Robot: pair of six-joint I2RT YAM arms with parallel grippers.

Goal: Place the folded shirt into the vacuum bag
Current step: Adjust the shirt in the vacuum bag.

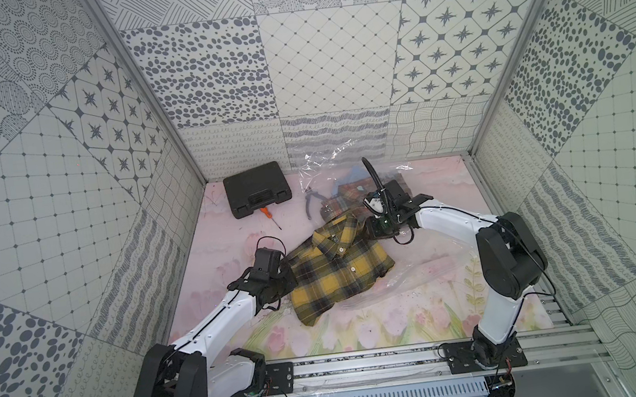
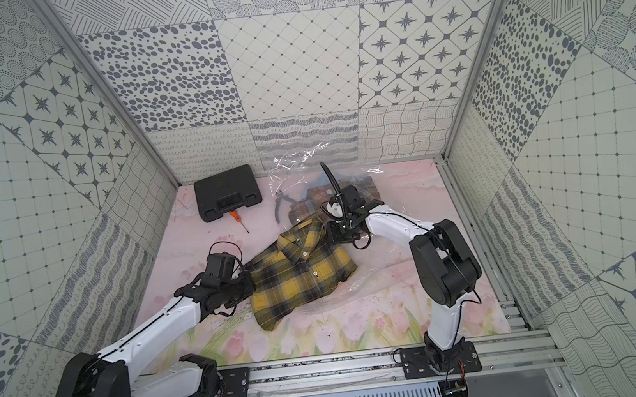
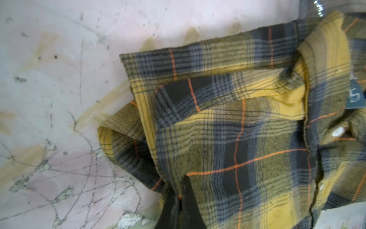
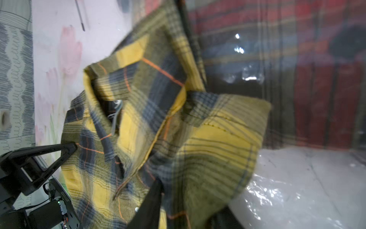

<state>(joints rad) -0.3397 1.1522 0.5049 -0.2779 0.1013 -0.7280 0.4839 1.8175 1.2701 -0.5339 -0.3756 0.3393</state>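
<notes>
- Well, the shirt (image 1: pixel 337 274) lies lengthwise front to back, collar toward the bag (image 1: pixel 310 165).
- Its left edge is clamped in the left gripper (image 3: pixel 178 188).
- Can't tell the right gripper's (image 1: pixel 371 231) grip.

Plaid shirt (image 3: pixel 247 138) in left end effector (image 3: pixel 180 195)

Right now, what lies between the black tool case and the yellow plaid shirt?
An orange-handled screwdriver, just off the black tool case; the rest toward the yellow plaid shirt is bare mat but for a pair of pliers. Both top views show it.
</notes>
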